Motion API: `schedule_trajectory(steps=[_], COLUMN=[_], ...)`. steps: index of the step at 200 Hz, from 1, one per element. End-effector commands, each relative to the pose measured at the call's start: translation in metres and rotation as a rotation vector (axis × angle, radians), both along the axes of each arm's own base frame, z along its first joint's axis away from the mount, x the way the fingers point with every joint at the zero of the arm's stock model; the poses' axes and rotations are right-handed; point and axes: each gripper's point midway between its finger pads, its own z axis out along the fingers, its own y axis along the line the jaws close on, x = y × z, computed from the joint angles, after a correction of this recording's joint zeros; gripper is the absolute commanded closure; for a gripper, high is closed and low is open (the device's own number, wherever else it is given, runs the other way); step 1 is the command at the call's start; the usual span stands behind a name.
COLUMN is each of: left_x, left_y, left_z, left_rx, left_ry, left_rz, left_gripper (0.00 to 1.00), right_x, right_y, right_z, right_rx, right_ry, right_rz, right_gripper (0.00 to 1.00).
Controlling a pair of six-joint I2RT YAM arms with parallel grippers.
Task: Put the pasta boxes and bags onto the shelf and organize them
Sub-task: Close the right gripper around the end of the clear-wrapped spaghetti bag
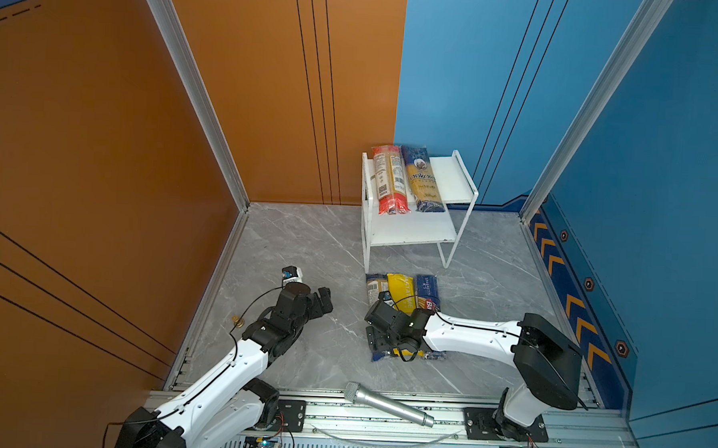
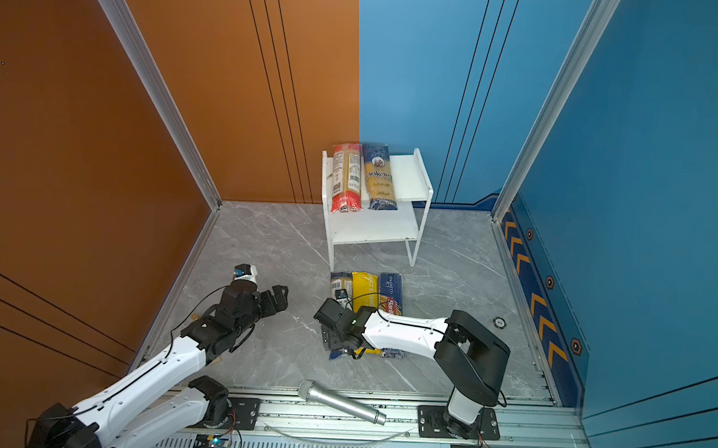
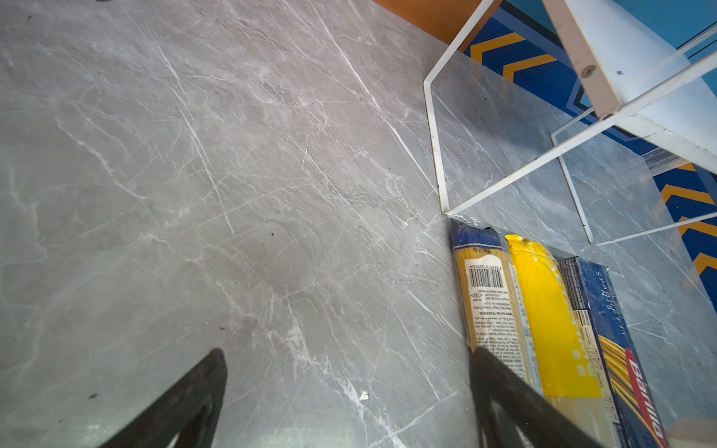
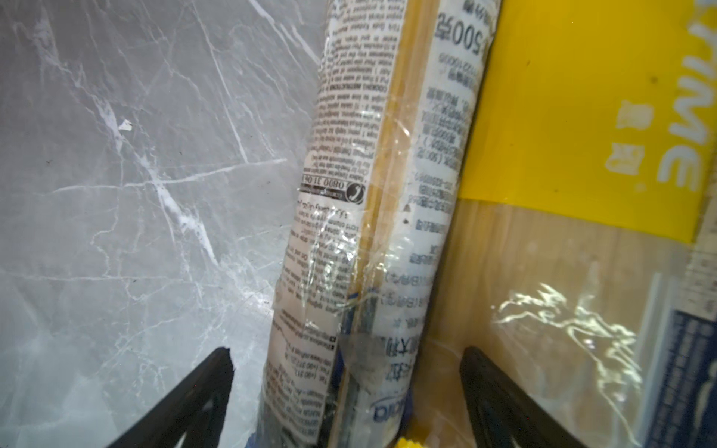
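Looking at both top views, you've got the shelf (image 1: 455, 177) (image 2: 409, 175) at the back of the table (image 1: 306, 247), by the blue wall. Two packs lie flat on its top board, side by side & touching, running front-to-back: red bag (image 1: 388, 180) on the left, ankara bag (image 1: 422, 180) right of it. Both overhang the front edge a bit and take up the board's left part. The other 3 packs lie on the table just in front of the shelf, parallel & side by side: navy bag (image 1: 374, 284) leftmost, yellow bag (image 1: 402, 291) in the middle, Barilla box (image 1: 426, 292) rightmost. In the L wrist view the navy bag's far end sits right at the shelf's front foot. Your R claw (image 4: 347, 355) is down over the near part of that row. In the R wrist view its fingers are spread wide either side of the navy bag, one over bare table, the other over the yellow bag, w/ gaps on both sides: released, grasping nothing. Your L claw (image 3: 347, 355) hangs low over bare table, left of the row & apart from it, fingers spread wide, nothing btwn them. Mic (image 1: 389, 404) lies across the front rail, btwn the two arm bases.
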Motion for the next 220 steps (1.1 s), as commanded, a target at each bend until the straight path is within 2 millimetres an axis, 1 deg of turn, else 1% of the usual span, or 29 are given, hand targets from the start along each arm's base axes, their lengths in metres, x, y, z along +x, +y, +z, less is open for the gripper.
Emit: schedule_trajectory(steps=[1,38,65,101,125,169,180,204,220], left_x=[0.002,0.002,0.002,0.002,0.003,0.006,0.006,0.005,0.005], left_y=[-0.001,-0.001,0.000,0.001,0.000,-0.001,-0.001,0.000,0.000], left_z=[0.001,-0.001,-0.001,-0.004,-0.007,-0.005,-0.005,-0.005,-0.007], left_rx=[-0.007,-0.004,0.000,0.005,0.006,0.005,0.005,0.007,0.009], left_ry=[-0.002,0.003,0.004,0.009,0.015,0.013,0.015,0.017,0.022], left_rz=[-0.003,-0.002,0.000,0.009,0.006,0.006,0.007,0.010,0.012], left_gripper=[0.02,0.02,0.02,0.02,0.02,0.02,0.02,0.02,0.02], right_x=[-0.004,-0.007,-0.006,-0.007,-0.007,-0.004,-0.004,-0.005,-0.007], right_y=[0.006,0.009,0.004,-0.002,-0.005,-0.016,-0.020,-0.021,-0.019], right_z=[-0.011,-0.028,-0.037,-0.053,-0.060,-0.065,-0.068,-0.073,-0.073], right_rx=[0.007,-0.005,-0.032,-0.087,-0.110,-0.185,-0.215,-0.231,-0.226], right_ry=[0.038,0.074,0.077,0.083,0.084,0.069,0.071,0.085,0.094], right_rz=[-0.016,-0.015,-0.032,-0.029,-0.030,-0.028,-0.024,-0.014,-0.008], right_gripper=[0.11,0.15,0.17,0.23,0.30,0.37,0.40,0.57,0.64])
